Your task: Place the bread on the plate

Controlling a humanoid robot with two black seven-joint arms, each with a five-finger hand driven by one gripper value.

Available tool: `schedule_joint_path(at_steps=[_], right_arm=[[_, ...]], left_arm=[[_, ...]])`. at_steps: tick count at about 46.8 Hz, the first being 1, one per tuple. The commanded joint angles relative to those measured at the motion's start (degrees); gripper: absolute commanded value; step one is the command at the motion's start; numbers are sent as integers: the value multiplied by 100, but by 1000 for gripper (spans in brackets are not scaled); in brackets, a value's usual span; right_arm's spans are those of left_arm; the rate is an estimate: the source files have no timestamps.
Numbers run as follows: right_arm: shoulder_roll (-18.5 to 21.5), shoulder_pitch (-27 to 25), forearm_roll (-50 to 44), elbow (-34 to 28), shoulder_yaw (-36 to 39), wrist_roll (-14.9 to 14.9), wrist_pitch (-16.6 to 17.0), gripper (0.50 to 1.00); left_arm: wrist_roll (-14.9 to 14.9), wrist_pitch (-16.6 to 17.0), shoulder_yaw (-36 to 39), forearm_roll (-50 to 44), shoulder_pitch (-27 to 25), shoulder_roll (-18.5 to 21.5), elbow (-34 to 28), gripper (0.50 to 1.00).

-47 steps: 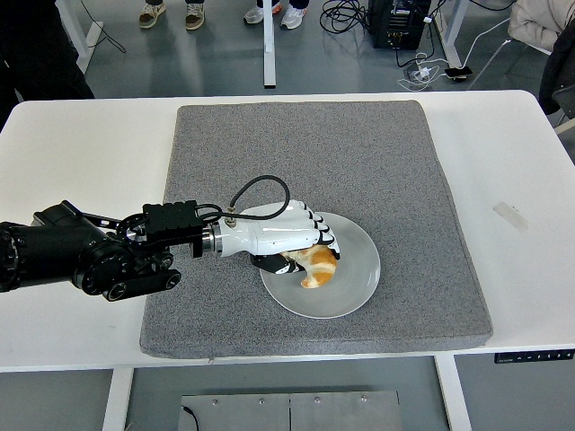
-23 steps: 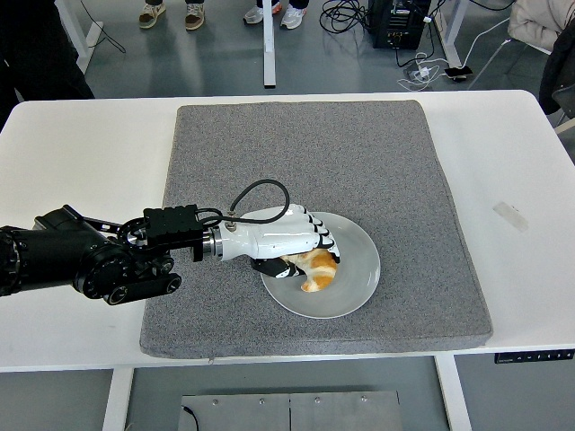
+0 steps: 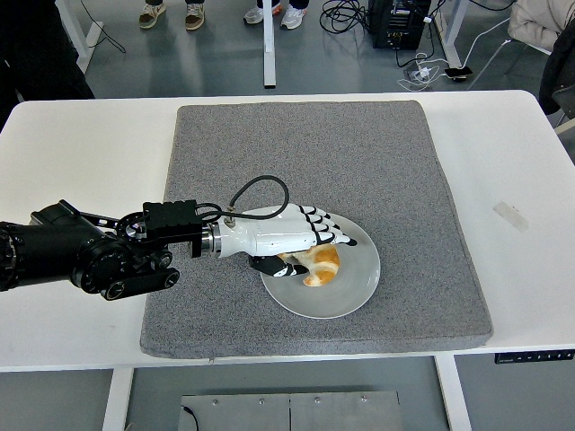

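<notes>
- Now the left hand (image 3: 296, 238) lies palm down over the left part of the plate (image 3: 355, 292), its white fingers (image 3: 334, 235) stretched out flat toward the right and spread, gripping nothing that I can see.
- Bread (image 3: 319, 265) sits on the plate just under and on the near side of those fingers; the thumb (image 3: 266, 264) is tucked at its left end, and whether it touches the bread I cannot tell.
- Judging by this, the step in hand is the release and the pull-away: the bread already rests inside the rim, left of the plate's middle.
- To do it well, the hand should lift straight up first, fingers kept wide, so that nothing drags the bread off toward the left rim.
- Only once it is clear of the bread should the arm draw back to the left over the mat (image 3: 377, 153).
- Plate sits toward the near side of the grey mat, which covers the middle of the table (image 3: 521, 162).
- No right arm shows anywhere in the view.
</notes>
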Motion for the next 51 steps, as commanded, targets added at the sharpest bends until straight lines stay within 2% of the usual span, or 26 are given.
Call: schedule_joint_path(at_steps=[1, 10, 23, 31, 37, 41, 51], right_arm=[[0, -1, 0, 0, 0, 0, -9, 1000], [0, -1, 0, 0, 0, 0, 0, 1000], [0, 8, 0, 0, 0, 0, 0, 1000], [0, -1, 0, 0, 0, 0, 0, 1000], [0, -1, 0, 0, 0, 0, 0, 1000], [0, -1, 0, 0, 0, 0, 0, 1000], [0, -1, 0, 0, 0, 0, 0, 1000]], left_arm=[[-35, -173, -4, 4, -62, 18, -44, 931], [-231, -673, -57, -14, -176, 80, -167, 930], [-231, -1430, -347, -427, -501, 449, -246, 930], [-231, -1860, -926, -488, -625, 826, -483, 930], [-231, -2220, -1550, -1006, -616, 1064, -650, 930], [-231, -2335, -1885, -1560, -616, 1143, -650, 930], [-231, -2318, -2210, -2509, -555, 1302, -633, 931]])
